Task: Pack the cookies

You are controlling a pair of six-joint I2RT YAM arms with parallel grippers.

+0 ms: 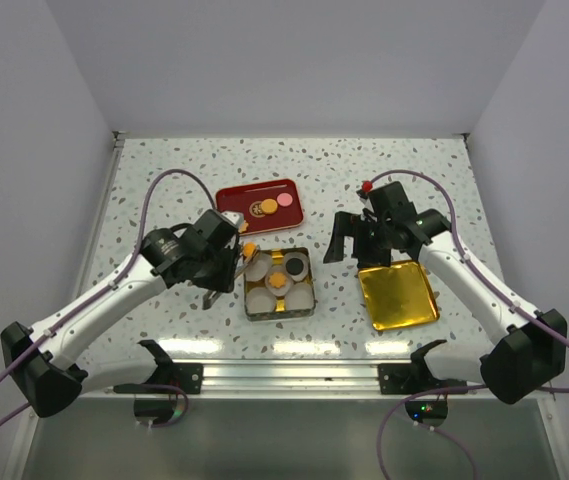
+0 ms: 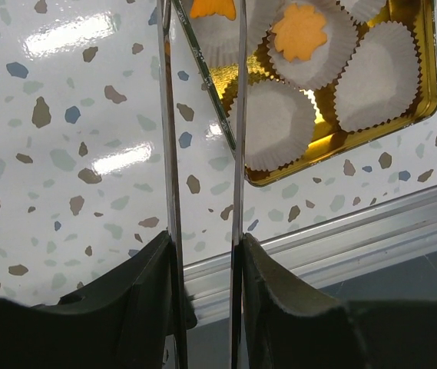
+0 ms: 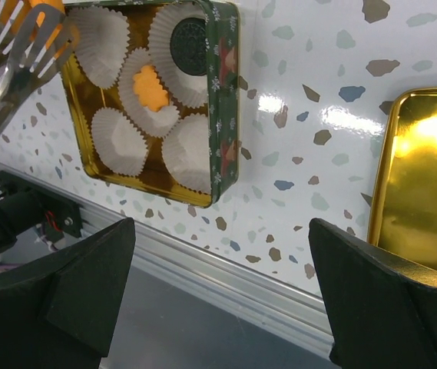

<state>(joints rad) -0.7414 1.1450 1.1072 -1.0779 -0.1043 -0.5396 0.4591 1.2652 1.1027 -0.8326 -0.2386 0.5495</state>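
The left gripper (image 1: 220, 266) is clenched on a pair of metal tongs (image 2: 170, 146); its two fingers press the handles together from both sides. At the tips of the tongs sits one orange cookie (image 1: 249, 249), pinched between the two slotted ends. It hangs in the air by the far left corner of the tin (image 3: 225, 100). I cannot tell if it is already over the corner cup or just outside the rim.

The tin is a small square one, gold inside and green outside, and it stands on the speckled table (image 1: 164, 330) between the two arms. Five white paper cups (image 2: 276, 127) fill it. The far right cup holds a dark cookie (image 3: 187, 44), and the middle cup holds a flower cookie (image 3: 151, 86) in orange. The other three cups look empty from here.

Behind the tin, near but apart from it, lies a red tray (image 1: 232, 195) with three cookies (image 1: 270, 205) in a row: orange, yellow-orange and pink.

The right gripper (image 3: 226, 307) is released, its jaws wide apart with nothing between them. It hangs above the table to the right of the tin, close to the far edge of the gold lid (image 1: 397, 296), which lies flat with its shiny inside up.
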